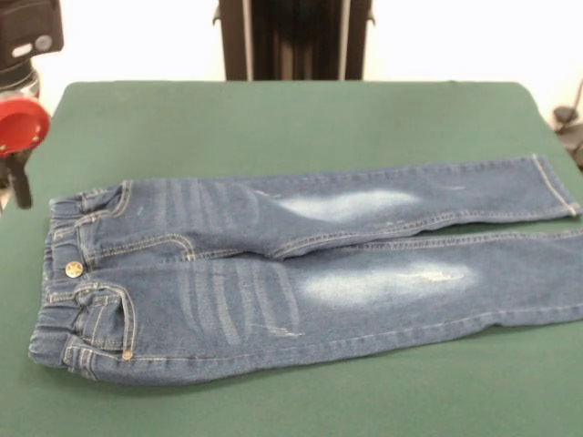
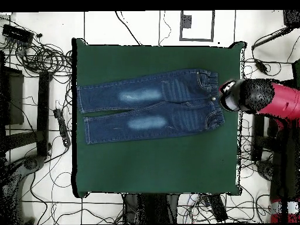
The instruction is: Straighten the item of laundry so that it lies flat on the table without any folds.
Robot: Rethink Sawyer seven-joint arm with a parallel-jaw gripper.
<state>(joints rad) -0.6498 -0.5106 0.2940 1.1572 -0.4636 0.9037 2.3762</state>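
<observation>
The item of laundry, a small pair of blue jeans (image 1: 301,264) with faded whitish patches, lies spread out on the green table (image 1: 273,118). Its waistband and brass button are at the left and both legs run side by side to the right, the far leg slightly overlapping the near one at the crotch. In the overhead view the jeans (image 2: 152,105) lie in the table's (image 2: 158,164) upper half with the waist to the right. My gripper (image 1: 16,182) hangs at the left table edge beside the waistband, apart from the cloth. From overhead the gripper (image 2: 227,98) sits under the red and black arm (image 2: 263,98).
Cables (image 2: 41,58) and dark stands (image 2: 44,111) lie on the floor left of the table in the overhead view. A dark object (image 1: 569,127) stands off the table's right edge in the front view. Bare green felt surrounds the jeans.
</observation>
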